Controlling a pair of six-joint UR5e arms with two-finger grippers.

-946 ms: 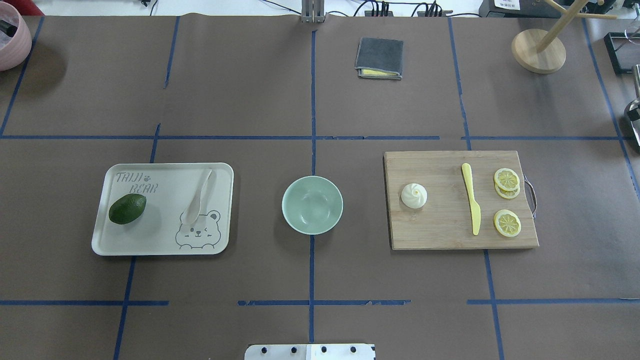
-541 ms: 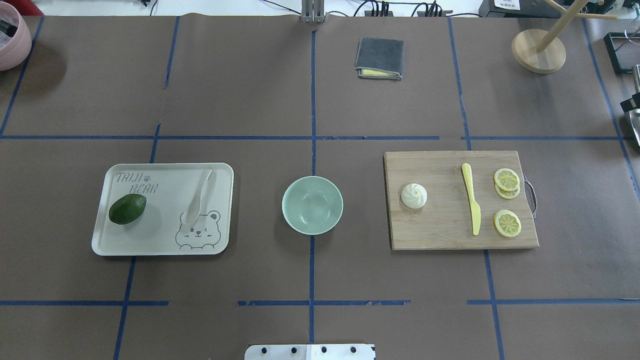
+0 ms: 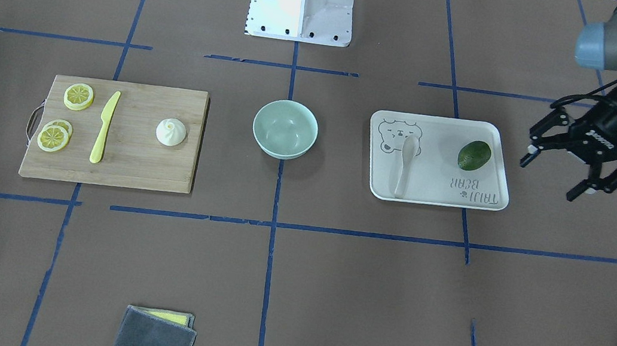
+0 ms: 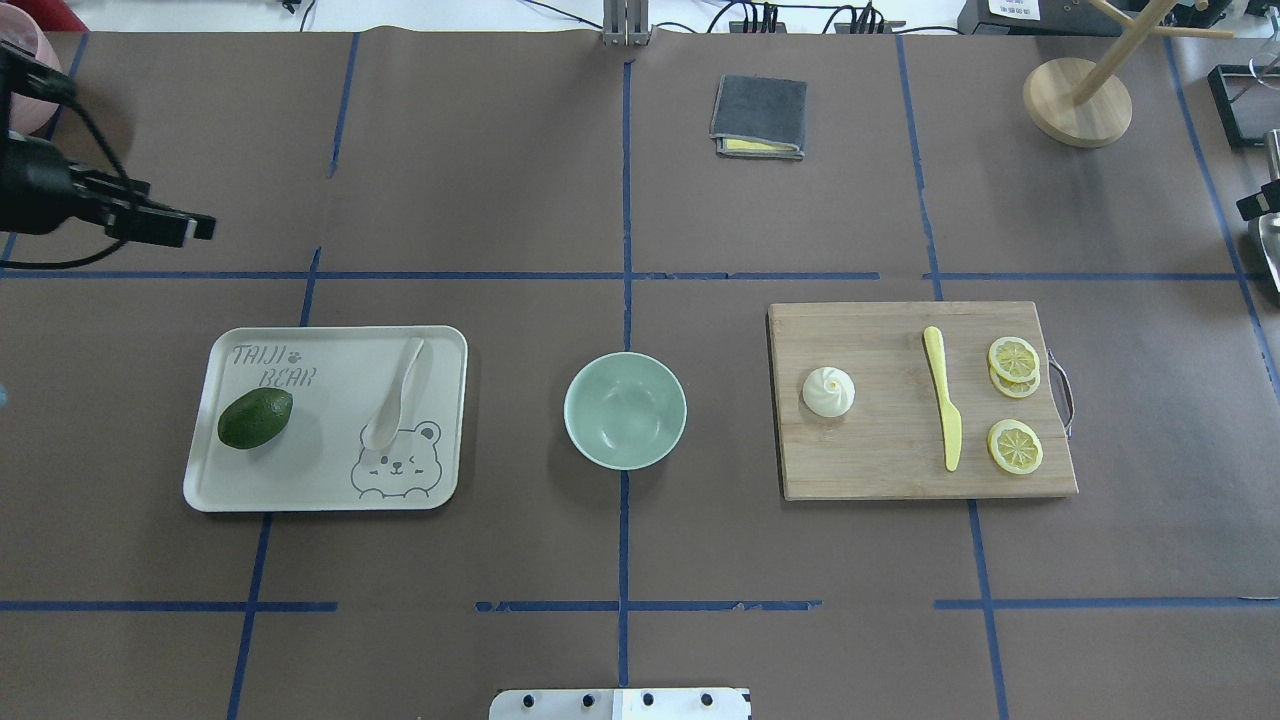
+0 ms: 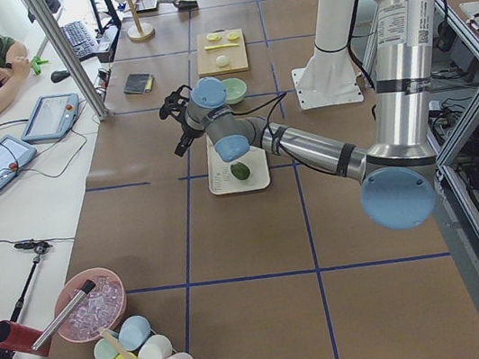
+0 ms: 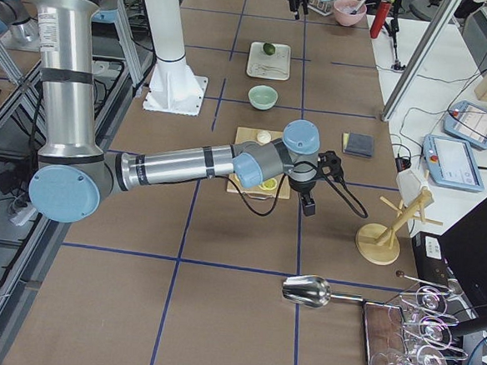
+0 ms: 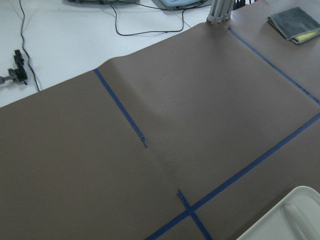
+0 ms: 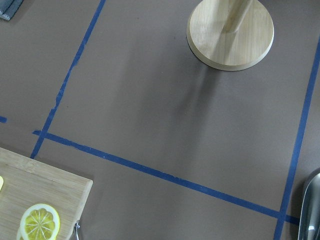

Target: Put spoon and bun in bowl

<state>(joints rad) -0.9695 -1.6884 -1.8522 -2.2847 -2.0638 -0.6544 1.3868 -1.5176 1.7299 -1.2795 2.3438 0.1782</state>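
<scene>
The off-white spoon point(image 4: 395, 395) lies on the white bear-print tray point(image 4: 330, 500), beside a green avocado point(image 4: 255, 417). The mint-green bowl point(image 4: 625, 410) stands empty at the table's middle. The white swirled bun point(image 4: 828, 391) sits on the wooden cutting board point(image 4: 890, 460). My left gripper point(image 3: 552, 177) is open and empty, in the air outside the tray's outer end; it also shows in the overhead view point(image 4: 185, 228). My right gripper point(image 6: 314, 187) hovers beyond the board's outer end; only a tip point(image 4: 1255, 200) shows overhead, and it is open.
A yellow plastic knife point(image 4: 943, 410) and lemon slices point(image 4: 1014, 360) lie on the board. A folded grey cloth point(image 4: 759, 116) and a wooden stand point(image 4: 1077, 102) are at the far side. A metal scoop point(image 4: 1270, 250) lies at the right edge.
My left gripper has come into the overhead view at the left edge, beyond the tray's far left corner. The right gripper's tip at the right edge has shifted slightly farther away. Objects have not moved.
</scene>
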